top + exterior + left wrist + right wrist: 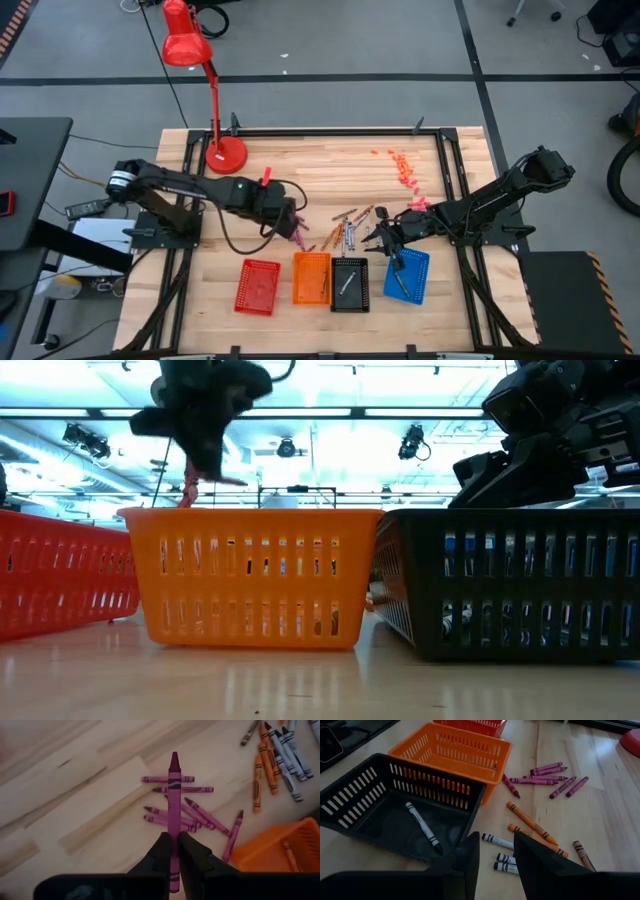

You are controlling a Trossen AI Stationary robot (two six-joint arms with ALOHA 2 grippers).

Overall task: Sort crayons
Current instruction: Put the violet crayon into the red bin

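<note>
1. A maroon crayon [173, 805] was pinched in the left end effector [173, 851] above the desk's [300, 180] middle.
2. The right end effector [496, 851] was spread beside the black tray [380, 795].
3. Release is best made low, squarely over the red tray [257, 286].

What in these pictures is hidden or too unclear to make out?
- Blue tray: from above, the right gripper partly covers it; the table-level view leaves it out.
- Purple crayon held in the left gripper: its lower end is hidden behind the fingers.
- Loose crayons: hidden behind the orange tray at table level.
</note>
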